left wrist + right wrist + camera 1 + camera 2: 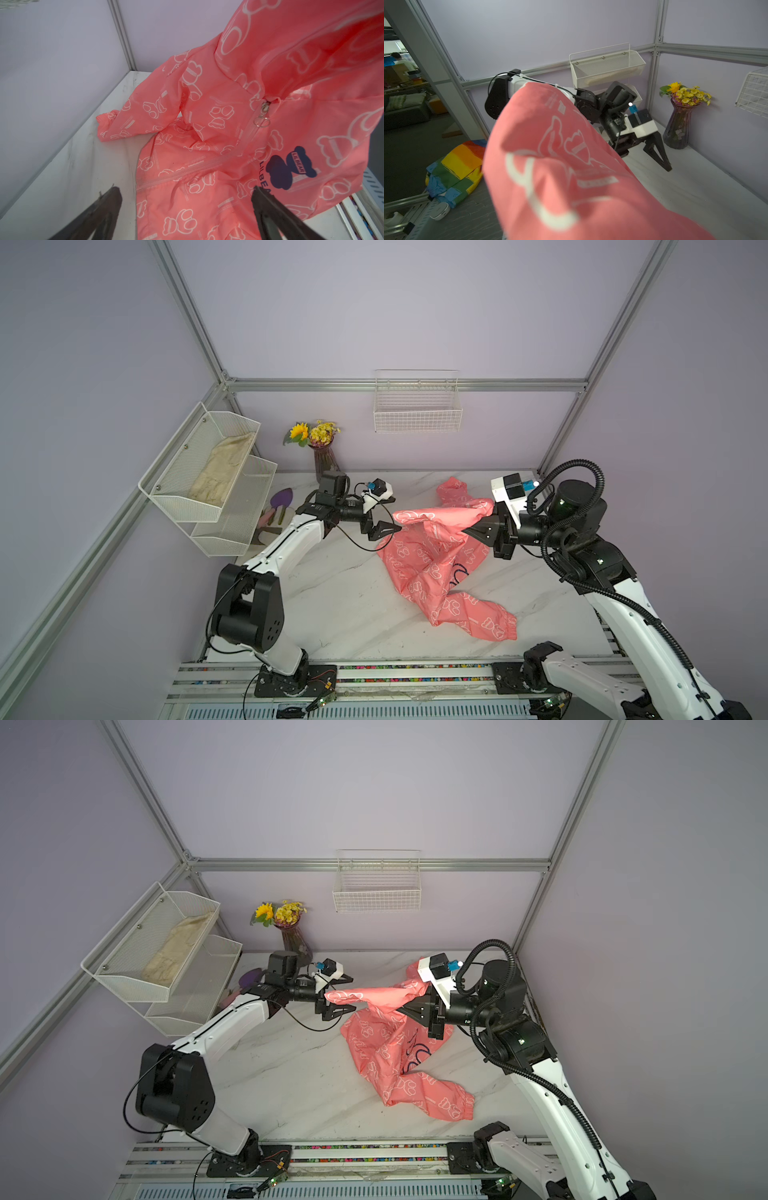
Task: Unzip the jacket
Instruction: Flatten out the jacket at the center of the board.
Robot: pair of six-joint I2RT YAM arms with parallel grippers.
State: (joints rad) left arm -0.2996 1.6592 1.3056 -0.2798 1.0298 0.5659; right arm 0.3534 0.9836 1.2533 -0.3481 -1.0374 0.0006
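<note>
- Across the lower middle of both top views, the white marble table point(340, 605) carries the scene, with an arm mounted at each near corner
- Right of centre on it is the jacket point(428, 572), coral pink with white bear outlines. Its upper part is raised off the table and stretched toward the left of the frame, the body hangs crumpled below, and one sleeve point(490, 624) with an elastic cuff trails to the lower right
- At the left edge of the frame a white two-tier mesh shelf point(187, 456) hangs on the wall, with a beige cloth point(222, 472) in its upper bin
- High on the back wall, at centre frame, hangs a white wire basket point(417, 416)
- Right of centre, the right gripper point(471, 530) is clenched on the raised jacket fabric near the hood; in the right wrist view pink cloth fills the foreground and hides its fingers
- Left of the jacket, the left gripper point(387, 514) stands spread wide and grasps nothing. Its tips sit at the stretched edge of the fabric, and whether they touch it cannot be told
- At the back of the table, left of centre, stands a purple glass vase point(325, 460) of yellow flowers
- In the left wrist view a dark blue bear logo point(291, 168) on the chest reads "LILBEAR" across its head. The same word runs beside it, its last letter behind a finger
- The zipper point(187, 172) is closed along the front, and its slider with a metal ring pull point(261, 119) sits up at the neck
- Small labels inside the white outlines are too small to read
</note>
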